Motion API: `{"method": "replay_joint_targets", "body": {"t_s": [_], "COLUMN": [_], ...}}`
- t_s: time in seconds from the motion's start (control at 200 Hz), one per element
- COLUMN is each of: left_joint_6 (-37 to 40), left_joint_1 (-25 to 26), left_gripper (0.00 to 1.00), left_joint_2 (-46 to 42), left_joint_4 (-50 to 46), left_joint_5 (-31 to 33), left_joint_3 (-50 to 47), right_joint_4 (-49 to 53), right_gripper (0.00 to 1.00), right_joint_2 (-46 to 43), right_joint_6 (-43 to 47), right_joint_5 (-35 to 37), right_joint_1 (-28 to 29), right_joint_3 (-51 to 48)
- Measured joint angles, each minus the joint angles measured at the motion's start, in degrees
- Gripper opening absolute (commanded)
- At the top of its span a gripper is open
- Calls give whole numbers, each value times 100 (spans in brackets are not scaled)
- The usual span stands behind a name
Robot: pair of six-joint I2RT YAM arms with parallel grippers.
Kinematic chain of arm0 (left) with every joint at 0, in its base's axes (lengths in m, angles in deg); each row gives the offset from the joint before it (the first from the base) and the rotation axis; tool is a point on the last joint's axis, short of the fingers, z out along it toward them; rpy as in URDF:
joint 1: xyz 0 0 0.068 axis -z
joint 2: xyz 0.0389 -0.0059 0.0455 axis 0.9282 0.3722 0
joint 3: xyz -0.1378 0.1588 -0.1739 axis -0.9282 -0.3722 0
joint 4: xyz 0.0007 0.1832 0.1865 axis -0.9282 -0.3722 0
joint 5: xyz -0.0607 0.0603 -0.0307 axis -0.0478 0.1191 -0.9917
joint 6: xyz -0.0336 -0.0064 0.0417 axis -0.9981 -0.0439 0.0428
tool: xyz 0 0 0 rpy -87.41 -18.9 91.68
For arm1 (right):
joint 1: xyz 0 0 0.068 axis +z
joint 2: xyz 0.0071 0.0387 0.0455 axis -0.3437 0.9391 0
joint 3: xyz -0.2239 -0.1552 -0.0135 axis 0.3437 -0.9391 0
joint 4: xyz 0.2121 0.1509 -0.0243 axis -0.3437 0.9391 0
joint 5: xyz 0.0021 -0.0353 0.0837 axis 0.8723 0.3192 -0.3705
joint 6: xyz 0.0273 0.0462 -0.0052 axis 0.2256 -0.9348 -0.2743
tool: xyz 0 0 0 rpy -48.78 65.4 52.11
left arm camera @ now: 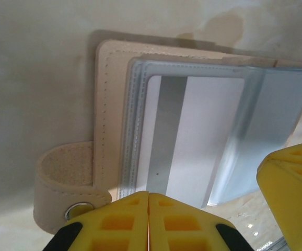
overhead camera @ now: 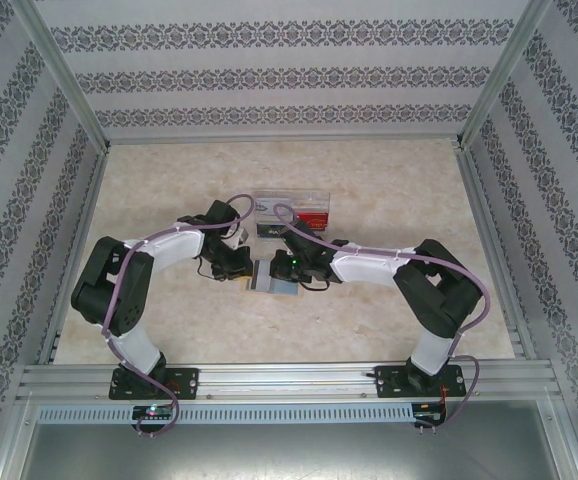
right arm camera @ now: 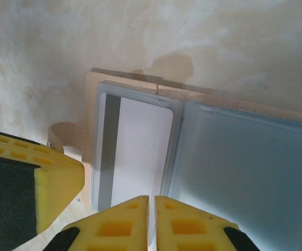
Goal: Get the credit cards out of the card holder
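Marbled table [overhead camera: 399,190] with both arms folded inward to its centre, where the card holder [overhead camera: 270,278] lies open and flat between the two wrists; a clear tray [overhead camera: 291,203] stands just beyond it, farther from the fingertips. The holder lies directly ahead of both pincers, touching or nearly touching their tips at its near edge. Its long axis runs crosswise from one pincer to the other, with the tan cover and snap strap [left arm camera: 62,183] toward the left arm's side. The left gripper [left arm camera: 148,203] has its yellow pads pressed fully together at the near edge of the clear sleeves. The right gripper [right arm camera: 152,204] is opening, its gap still narrow, just beside it. Whether either nips a sleeve edge cannot be told. One credit card [left arm camera: 203,141], back upward, with its grey stripe running straight away from the fingertips, sits in the sleeve slightly right of the left pads and slightly left of the right pads, so the two are about equally near. Judged from this, withdrawal runs along the stripe. The left wrist view gives the strap and stitching in full; the right wrist view gives the broad grey-blue page to that pincer's right, contents unreadable.
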Motion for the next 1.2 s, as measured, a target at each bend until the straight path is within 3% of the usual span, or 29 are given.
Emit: {"method": "replay_joint_targets", "body": {"t_s": [1.199], "left_joint_6": [-173], "left_joint_1": [144], "left_gripper": [10], "left_joint_2": [177], "left_joint_4": [105], "left_joint_5": [-46], "left_joint_3": [-46], "right_joint_4": [-487], "right_gripper": [19], "right_joint_2": [306], "right_joint_6": [-538], "right_joint_5": [-490], "right_joint_1": [-144], "right_joint_3": [-210]}}
